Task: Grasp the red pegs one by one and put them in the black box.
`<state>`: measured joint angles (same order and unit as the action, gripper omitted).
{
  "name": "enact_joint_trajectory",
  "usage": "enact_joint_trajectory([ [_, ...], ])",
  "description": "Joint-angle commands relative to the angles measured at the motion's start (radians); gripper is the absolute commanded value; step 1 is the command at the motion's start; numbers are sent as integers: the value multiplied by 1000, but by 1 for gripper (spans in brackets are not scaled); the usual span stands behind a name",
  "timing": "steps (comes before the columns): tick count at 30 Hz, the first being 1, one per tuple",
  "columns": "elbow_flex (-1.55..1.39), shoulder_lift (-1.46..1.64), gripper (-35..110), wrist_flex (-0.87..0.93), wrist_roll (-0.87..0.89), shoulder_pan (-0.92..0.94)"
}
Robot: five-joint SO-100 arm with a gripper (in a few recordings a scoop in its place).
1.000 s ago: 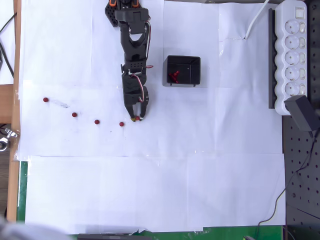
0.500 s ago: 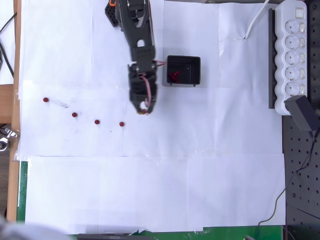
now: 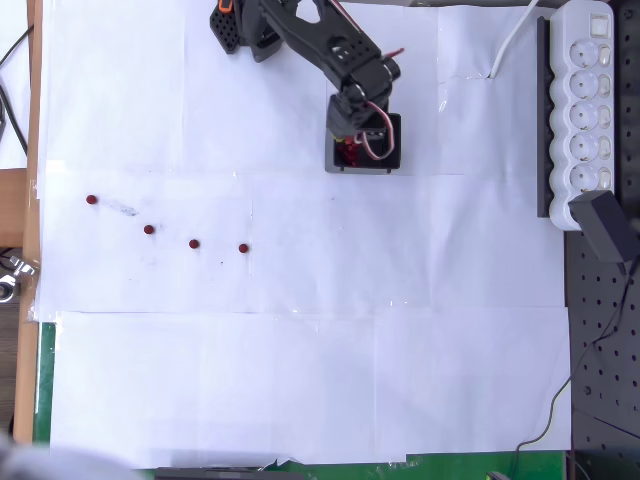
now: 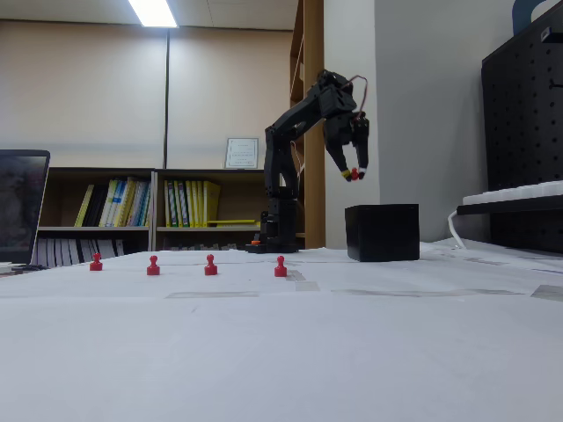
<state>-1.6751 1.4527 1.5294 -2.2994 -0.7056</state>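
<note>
- The black gripper [image 4: 354, 174] is seen high up in the fixed view, above the black box [image 4: 382, 232] and not touching it.
- A small red peg [image 4: 355, 174] is pinched between the gripper's tips, so the gripper is closed on that peg.
- In the overhead view the gripper [image 3: 352, 150] is seen right over the black box [image 3: 392, 150], and part of the box is hidden by it.
- Something red is seen inside the box in the overhead view, but how many pegs lie there cannot be told.
- Four red pegs are left on the white paper [image 3: 300, 350] that covers the table, well apart from the box.
- In the overhead view they are laid in a slanted row: one far left [image 3: 92, 200], the next [image 3: 149, 229], the next [image 3: 194, 243], and the last one [image 3: 243, 247] nearest the box.
- In the fixed view the same four pegs are seen standing upright in a row [image 4: 96, 262] [image 4: 153, 265] [image 4: 210, 265] [image 4: 281, 266].
- A white power strip [image 3: 583, 110] is seen at the right edge of the overhead view.
</note>
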Motion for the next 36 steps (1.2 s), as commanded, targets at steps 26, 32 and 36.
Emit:
enact_joint_trajectory([
  [26,278,-301,27,-353,379,436],
  [32,749,-334,27,-933,595,607],
  [36,897,-236,27,-1285,644,650],
])
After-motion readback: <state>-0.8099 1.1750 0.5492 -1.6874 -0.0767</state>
